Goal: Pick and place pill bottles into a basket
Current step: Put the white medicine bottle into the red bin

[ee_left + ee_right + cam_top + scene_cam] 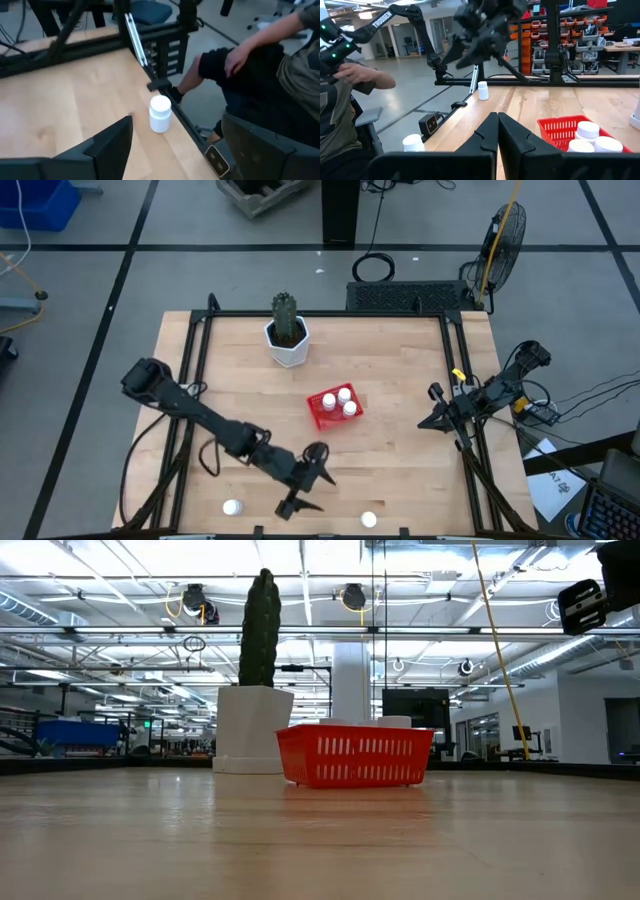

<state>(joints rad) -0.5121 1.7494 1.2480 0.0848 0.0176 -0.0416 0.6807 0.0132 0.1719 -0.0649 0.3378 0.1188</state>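
High view: I'm hovering the left gripper [312, 488], fingers spread, between two loose pill bottles [369, 520], while the right gripper [432, 406], pinched together, is waiting beyond the red basket [322, 416].

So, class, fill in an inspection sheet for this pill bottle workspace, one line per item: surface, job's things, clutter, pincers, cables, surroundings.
Surface: wooden table in a black frame.
Job's things: red basket near the centre holds three pill bottles; two more stand on the wood at the near edge, one on the left arm's side, one towards the right.
Clutter: white pot with cactus behind the basket.
Pincers: left pincer open, between the two loose bottles; right pincer shut, at the right table edge.
Cables: black leads on the floor right of the table.
Surroundings: a seated person's hand in the left wrist view; floor fan.
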